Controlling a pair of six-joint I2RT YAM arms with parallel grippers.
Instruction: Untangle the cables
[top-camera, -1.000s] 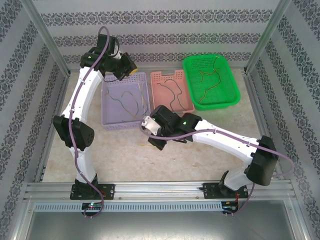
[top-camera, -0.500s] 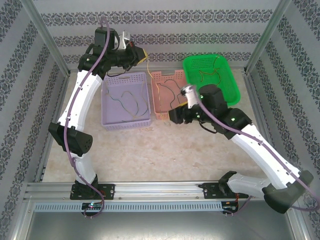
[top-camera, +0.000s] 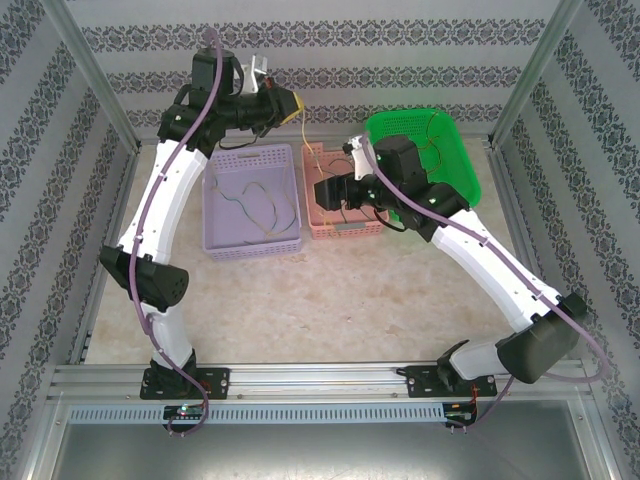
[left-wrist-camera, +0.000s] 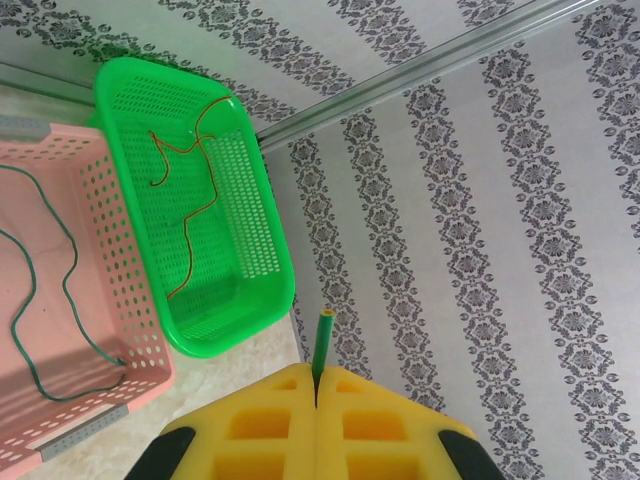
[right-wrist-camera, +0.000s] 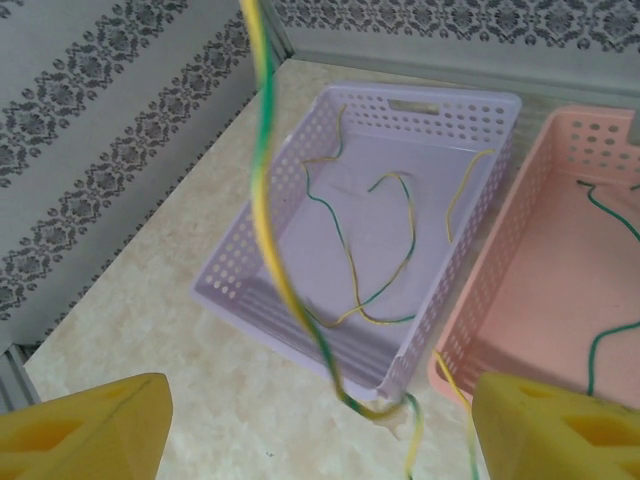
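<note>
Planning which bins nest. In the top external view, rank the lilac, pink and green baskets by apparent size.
Lilac basket and green basket: about alike, unsure since the right arm hides part of the green.
Pink basket: smallest.

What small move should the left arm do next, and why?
Probably swing the left end effector over the lilac basket and lower it. It is shut on a yellow-green cable; the right end effector is open; that basket holds similar cables.

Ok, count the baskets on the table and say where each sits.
3. The lilac basket sits left, the pink basket in the middle with the right arm over it, and the green basket right, near the back. None seems hidden.
</note>
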